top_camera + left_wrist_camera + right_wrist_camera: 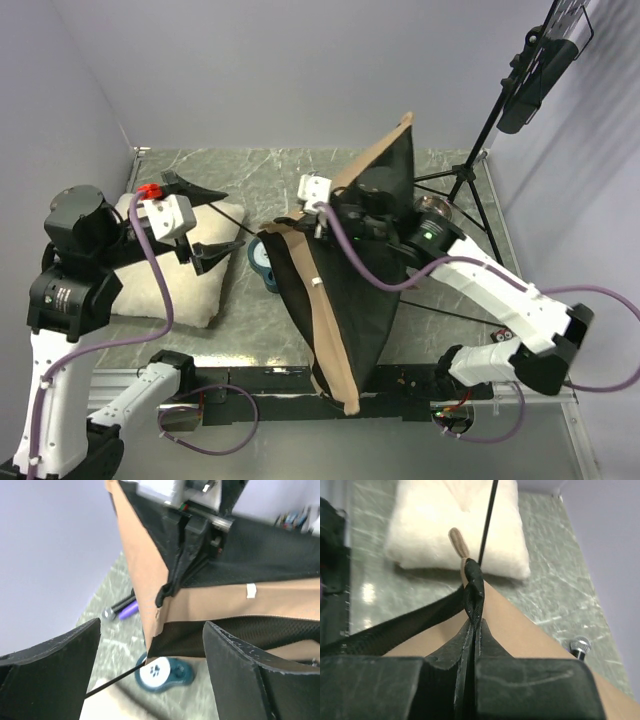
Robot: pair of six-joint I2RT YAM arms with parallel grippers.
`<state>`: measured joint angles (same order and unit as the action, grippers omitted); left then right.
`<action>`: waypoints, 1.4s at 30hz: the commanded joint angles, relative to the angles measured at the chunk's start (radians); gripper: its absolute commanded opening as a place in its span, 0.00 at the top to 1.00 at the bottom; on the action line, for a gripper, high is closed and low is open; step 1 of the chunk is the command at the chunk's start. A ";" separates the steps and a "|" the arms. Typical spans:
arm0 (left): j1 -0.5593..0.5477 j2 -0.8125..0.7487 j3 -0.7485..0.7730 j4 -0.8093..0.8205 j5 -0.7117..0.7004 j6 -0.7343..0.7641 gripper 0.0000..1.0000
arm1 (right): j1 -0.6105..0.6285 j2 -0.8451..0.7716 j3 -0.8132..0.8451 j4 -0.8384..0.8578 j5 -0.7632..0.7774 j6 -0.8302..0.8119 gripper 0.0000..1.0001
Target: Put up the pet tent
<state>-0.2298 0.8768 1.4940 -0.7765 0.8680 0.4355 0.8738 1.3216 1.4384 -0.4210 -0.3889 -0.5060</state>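
The pet tent (345, 290) stands half raised in the middle of the table, tan fabric with a black base panel. My right gripper (322, 222) is shut on a black webbing strap (474, 592) at the tent's upper left corner and holds it up. A thin dark pole (487, 525) runs from that corner out over the pillow. My left gripper (232, 217) is open, just left of the tent corner (150, 647). The pole (112, 680) passes between its fingers (55, 665) and I see no contact between them. The doorway and pompom are hidden.
A cream-white pillow (170, 270) lies at the left under my left gripper. A teal and white oval object (162, 672) sits on the table by the tent corner. A purple pen (127, 609) lies behind it. A black tripod (470, 175) stands at back right.
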 commanded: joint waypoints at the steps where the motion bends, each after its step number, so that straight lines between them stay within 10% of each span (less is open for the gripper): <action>1: 0.047 -0.001 -0.076 0.227 0.093 -0.211 0.15 | -0.038 -0.133 -0.048 0.232 -0.180 0.125 1.00; 11: 0.222 -0.055 -0.357 0.634 0.414 -0.371 0.23 | -0.071 -0.209 -0.124 0.350 -0.309 0.254 1.00; 27: 0.044 0.044 -0.342 0.599 0.385 -0.282 0.43 | -0.068 -0.180 -0.130 0.416 -0.373 0.310 1.00; 40: -0.019 0.062 -0.272 0.436 0.338 -0.190 0.99 | -0.062 -0.153 -0.096 0.384 -0.350 0.337 1.00; 42: -0.019 0.070 -0.249 0.395 0.321 -0.167 0.99 | -0.062 -0.133 -0.060 0.311 -0.343 0.316 0.87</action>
<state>-0.2424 0.9394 1.1793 -0.3038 1.2152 0.2066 0.8074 1.1740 1.3029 -0.1093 -0.7307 -0.1749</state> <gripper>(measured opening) 0.029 0.023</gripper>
